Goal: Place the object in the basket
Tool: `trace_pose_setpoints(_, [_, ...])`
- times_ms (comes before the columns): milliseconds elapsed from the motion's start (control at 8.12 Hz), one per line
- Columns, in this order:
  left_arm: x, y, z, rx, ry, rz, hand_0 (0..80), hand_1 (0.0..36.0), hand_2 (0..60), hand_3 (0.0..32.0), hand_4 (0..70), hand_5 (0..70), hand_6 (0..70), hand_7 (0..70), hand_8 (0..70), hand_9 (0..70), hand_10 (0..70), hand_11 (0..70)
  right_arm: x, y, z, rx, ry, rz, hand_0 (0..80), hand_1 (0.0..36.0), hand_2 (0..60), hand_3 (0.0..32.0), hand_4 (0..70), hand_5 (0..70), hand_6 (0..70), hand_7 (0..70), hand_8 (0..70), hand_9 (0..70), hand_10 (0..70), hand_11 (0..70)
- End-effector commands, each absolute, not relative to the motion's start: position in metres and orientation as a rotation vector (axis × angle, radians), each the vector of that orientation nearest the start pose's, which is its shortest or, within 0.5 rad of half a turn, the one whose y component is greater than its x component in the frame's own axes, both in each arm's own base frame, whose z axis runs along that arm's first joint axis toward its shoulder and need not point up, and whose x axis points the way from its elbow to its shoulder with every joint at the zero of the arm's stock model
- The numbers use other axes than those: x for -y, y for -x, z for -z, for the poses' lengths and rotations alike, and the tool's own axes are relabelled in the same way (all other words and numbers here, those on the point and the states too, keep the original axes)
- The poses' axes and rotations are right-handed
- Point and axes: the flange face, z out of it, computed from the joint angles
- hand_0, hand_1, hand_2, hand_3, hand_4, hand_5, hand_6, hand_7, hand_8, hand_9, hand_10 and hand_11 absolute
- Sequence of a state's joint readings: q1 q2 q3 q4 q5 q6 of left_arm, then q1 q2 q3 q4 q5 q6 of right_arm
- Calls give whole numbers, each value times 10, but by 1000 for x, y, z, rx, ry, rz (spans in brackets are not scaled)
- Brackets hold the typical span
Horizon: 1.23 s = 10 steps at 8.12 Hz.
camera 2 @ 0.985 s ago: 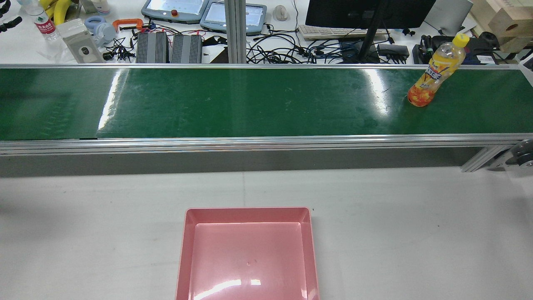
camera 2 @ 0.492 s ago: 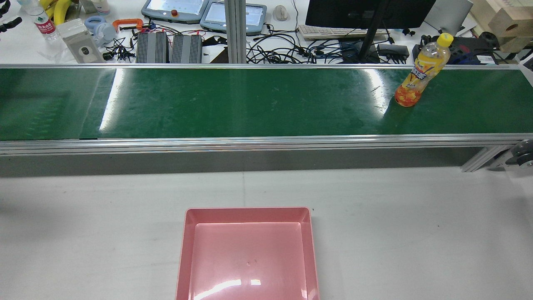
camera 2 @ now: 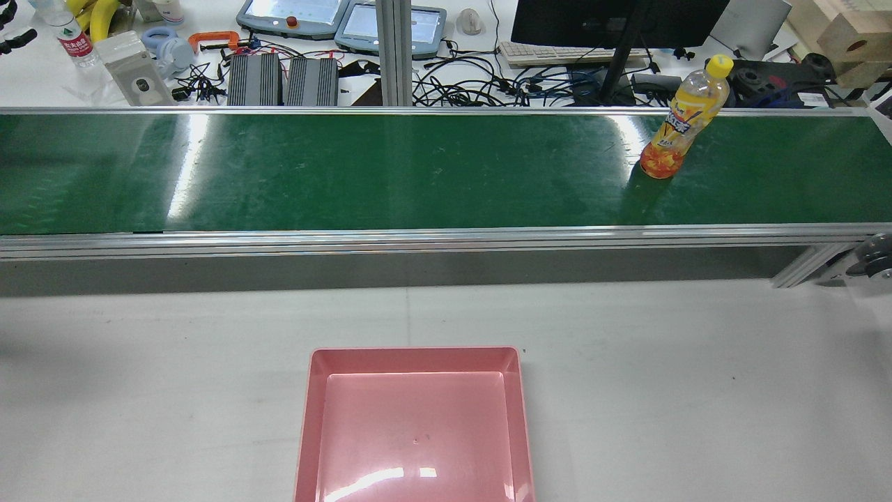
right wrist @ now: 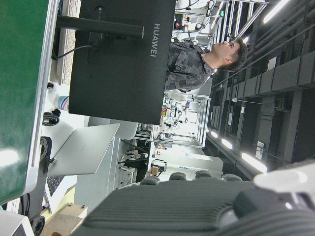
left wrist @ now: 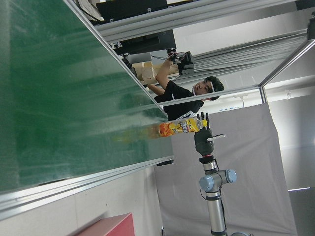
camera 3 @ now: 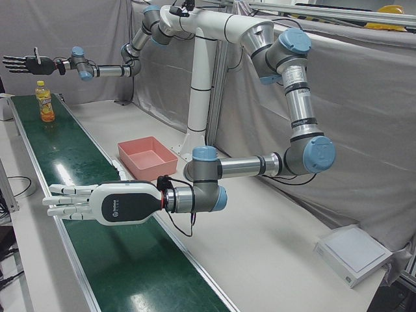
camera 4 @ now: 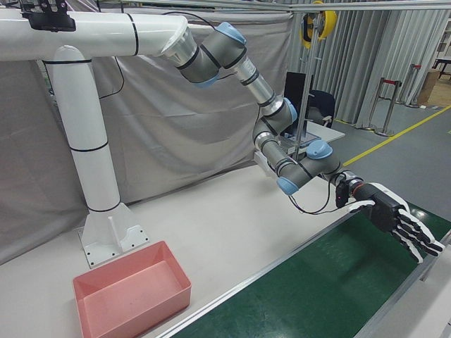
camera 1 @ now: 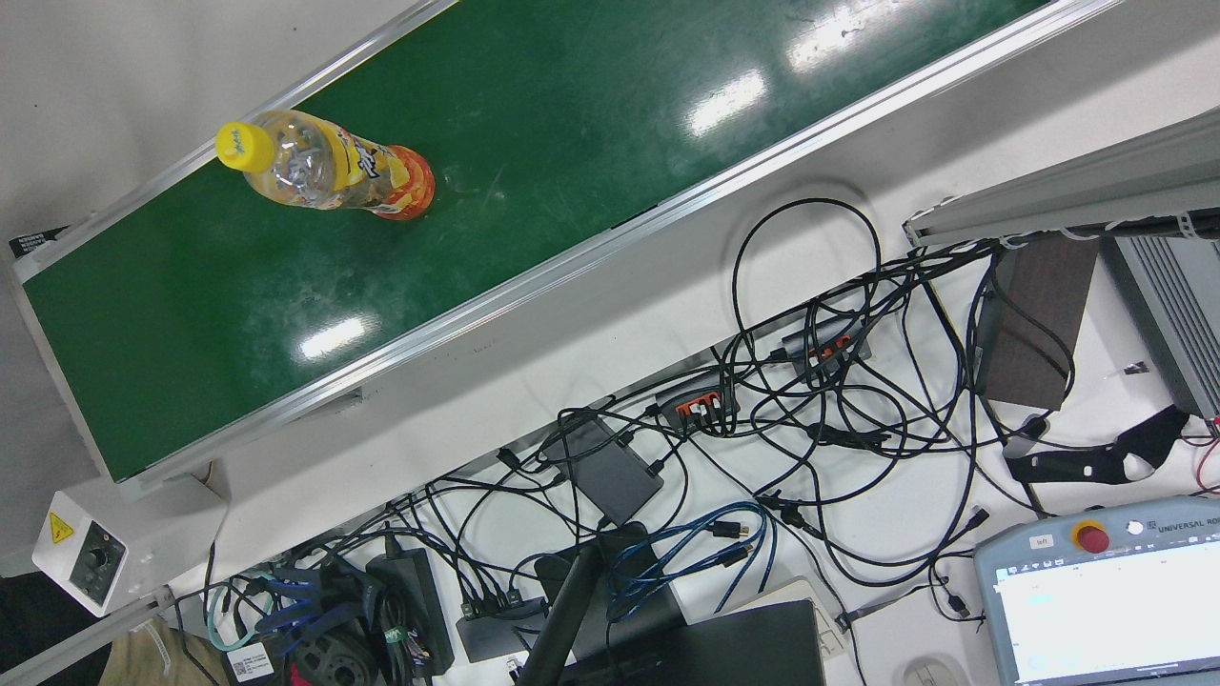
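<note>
An orange juice bottle (camera 2: 679, 125) with a yellow cap stands upright on the green conveyor belt (camera 2: 418, 174), at its right part in the rear view. It also shows in the front view (camera 1: 329, 176), the left-front view (camera 3: 44, 103) and far off in the left hand view (left wrist: 179, 128). The pink basket (camera 2: 414, 355) sits empty on the white table, near the middle. My right hand (camera 3: 26, 64) is open, held above and behind the bottle; it also shows in the left-front view. My left hand (camera 3: 71, 201) is open over the belt's other end, far from the bottle.
Behind the belt lie cables (camera 2: 488, 87), teach pendants (camera 2: 293, 15), a monitor (camera 2: 613, 21) and a keyboard. A person (left wrist: 187, 91) stands past the belt's far end. The white table (camera 2: 697, 390) spreads around the basket.
The bottle has travelled to the left along the belt in the rear view, still upright. The basket has not moved.
</note>
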<state>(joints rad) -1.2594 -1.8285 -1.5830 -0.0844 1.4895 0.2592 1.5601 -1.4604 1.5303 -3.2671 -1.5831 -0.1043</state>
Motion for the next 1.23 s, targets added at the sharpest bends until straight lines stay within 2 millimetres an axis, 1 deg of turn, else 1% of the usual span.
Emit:
trace_pose_setpoints(0, [628,-54,-528,-2385,-5,1620,475,154,113,0,0,148,10,2,0,12,63,110,533,-126,-662,-2223,90,2346,0,0,0,0,0,0,0,0,0,0,0,0])
trace_pose_setpoints(369, [627,-54,-529,-2382,3,1627,475,153,114,0,0,147,12,1,0,13,63,110,533,-126,-663,-2223,90,2346,0,0,0,0,0,0,0,0,0,0,0,0])
trace_pose_setpoints(615, [627,-54,-529,-2381,3,1629,473,154,126,0,0,148,12,1,0,13,63,111,533,-126,-663,-2221,90,2348,0,0,0,0,0,0,0,0,0,0,0,0])
trace_pose_setpoints(862, [627,-54,-529,-2381,3,1629,474,148,103,0,0,147,11,1,0,11,64,112,533,-126,-663,-2221,90,2348,0,0,0,0,0,0,0,0,0,0,0,0])
trace_pose_setpoints(1108, [627,-54,-529,-2381,3,1629,472,146,104,0,0,145,11,1,0,10,64,111,533,-126,-663,-2221,90,2348,0,0,0,0,0,0,0,0,0,0,0,0])
